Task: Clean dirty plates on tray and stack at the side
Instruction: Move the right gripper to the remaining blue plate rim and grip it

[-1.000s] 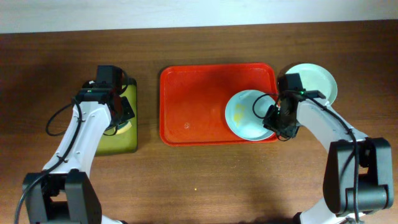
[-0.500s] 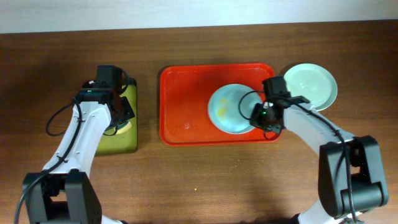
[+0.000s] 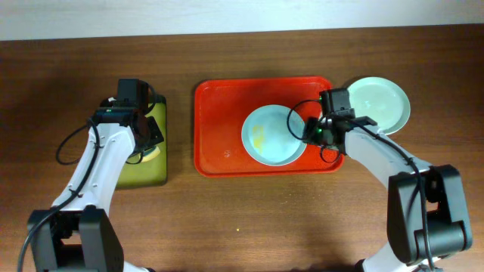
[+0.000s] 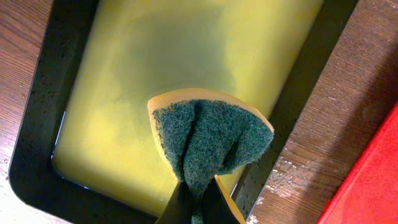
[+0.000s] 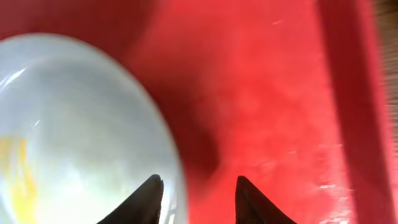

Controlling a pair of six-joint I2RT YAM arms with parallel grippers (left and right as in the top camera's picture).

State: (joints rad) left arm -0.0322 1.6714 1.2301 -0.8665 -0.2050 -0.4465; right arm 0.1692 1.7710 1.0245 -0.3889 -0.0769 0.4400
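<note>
Overhead, the right jaws are sitting at the right rim of the smeared plate (image 3: pixel 274 134), which is lying right of centre on the red tray (image 3: pixel 219 106). A clean plate (image 3: pixel 380 102) is waiting on the worktop (image 3: pixel 60 75) at upper right. A second ago the smeared plate was lying nearer the tray's right edge. We are judging scrubbing next, which needs the sponge brought across.

In the left wrist view, the left jaws are clamping the sponge (image 4: pixel 208 134) above the black-rimmed tray (image 4: pixel 37 124).

In the right wrist view, the jaws are standing apart, and the plate's rim is lying just inside the finger at lower left.

We see a yellow-smeared pale blue plate (image 3: pixel 271 136) lying flat on the red tray (image 3: pixel 223 113) at mid-frame, and a pale green plate (image 3: pixel 382 102) just right of the tray.
</note>
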